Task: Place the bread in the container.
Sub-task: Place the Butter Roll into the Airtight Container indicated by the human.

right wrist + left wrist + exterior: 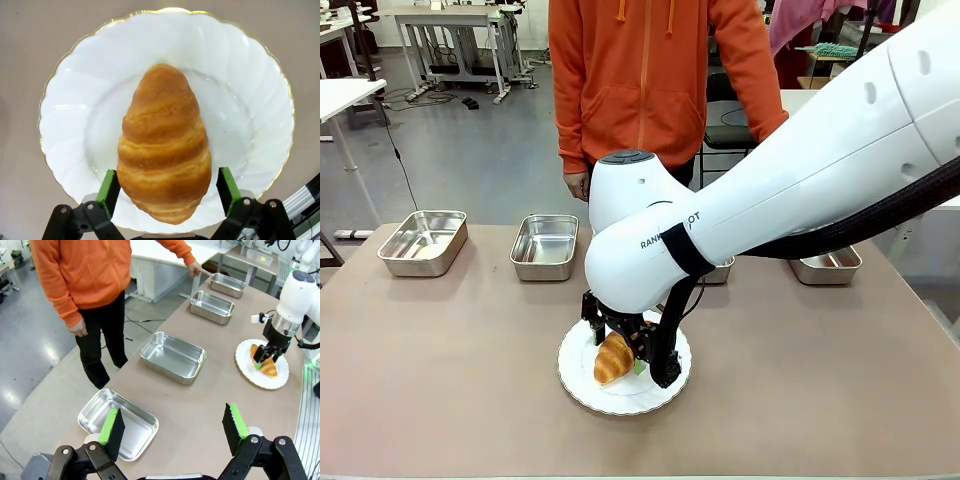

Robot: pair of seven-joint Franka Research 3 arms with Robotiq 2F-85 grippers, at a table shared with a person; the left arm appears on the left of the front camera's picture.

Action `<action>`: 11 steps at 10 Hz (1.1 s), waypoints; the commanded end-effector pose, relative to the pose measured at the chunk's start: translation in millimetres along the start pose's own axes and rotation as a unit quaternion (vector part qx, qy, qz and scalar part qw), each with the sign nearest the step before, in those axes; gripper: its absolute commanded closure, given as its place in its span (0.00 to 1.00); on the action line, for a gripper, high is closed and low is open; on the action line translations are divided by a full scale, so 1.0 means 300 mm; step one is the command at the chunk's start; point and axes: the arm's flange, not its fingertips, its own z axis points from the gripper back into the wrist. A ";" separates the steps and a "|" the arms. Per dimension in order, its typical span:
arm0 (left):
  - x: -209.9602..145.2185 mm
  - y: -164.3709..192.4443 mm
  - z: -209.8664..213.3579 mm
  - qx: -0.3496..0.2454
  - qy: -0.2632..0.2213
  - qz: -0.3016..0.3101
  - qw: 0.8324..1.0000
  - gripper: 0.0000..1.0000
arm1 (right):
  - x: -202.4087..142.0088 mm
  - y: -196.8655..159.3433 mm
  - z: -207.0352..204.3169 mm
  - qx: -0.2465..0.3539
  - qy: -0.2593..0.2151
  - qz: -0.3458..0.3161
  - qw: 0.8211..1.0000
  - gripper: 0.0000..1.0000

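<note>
The bread, a golden-brown croissant, lies on a round white plate near the table's front edge. My right gripper is down over it, one green pad on each side of its wide end. The left pad is at the crust and a narrow gap shows at the right pad, so the jaws are still open. The front view shows the same gripper on the bread and plate. My left gripper hangs open and empty above the table, beside a steel container.
More steel containers line the far edge. A person in an orange hoodie stands behind them; one hand rests by the farthest tray. My right arm spans the table's right half.
</note>
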 end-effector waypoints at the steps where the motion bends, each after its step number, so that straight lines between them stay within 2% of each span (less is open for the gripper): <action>1: 0.005 -0.006 0.001 -0.001 -0.005 -0.006 1.000 0.00 | 0.006 0.018 0.003 0.010 -0.008 0.014 1.000 0.20; 2: 0.005 -0.006 0.001 -0.001 -0.005 -0.006 1.000 0.00 | 0.006 0.018 0.002 0.010 -0.014 0.013 1.000 0.20; 3: 0.005 -0.006 0.001 -0.001 -0.005 -0.006 1.000 0.00 | 0.007 0.018 0.003 0.008 -0.021 0.011 1.000 0.40; 4: 0.005 -0.006 0.001 -0.001 -0.005 -0.006 1.000 0.00 | 0.009 0.018 0.002 0.007 -0.025 0.011 1.000 0.25; 5: 0.005 -0.006 0.001 -0.001 -0.005 -0.006 1.000 0.00 | 0.008 0.016 -0.001 -0.001 -0.030 0.009 0.999 0.59; 6: 0.005 -0.006 0.001 -0.001 -0.005 -0.006 1.000 0.00 | 0.018 0.029 -0.008 -0.017 -0.015 0.009 1.000 0.35; 7: 0.005 -0.006 0.001 -0.001 -0.005 -0.006 1.000 0.00 | 0.005 0.003 -0.003 0.000 -0.008 0.007 1.000 0.35; 11: 0.005 -0.006 0.001 -0.001 -0.005 -0.006 1.000 0.00 | 0.005 0.003 -0.003 0.000 -0.008 0.007 1.000 0.35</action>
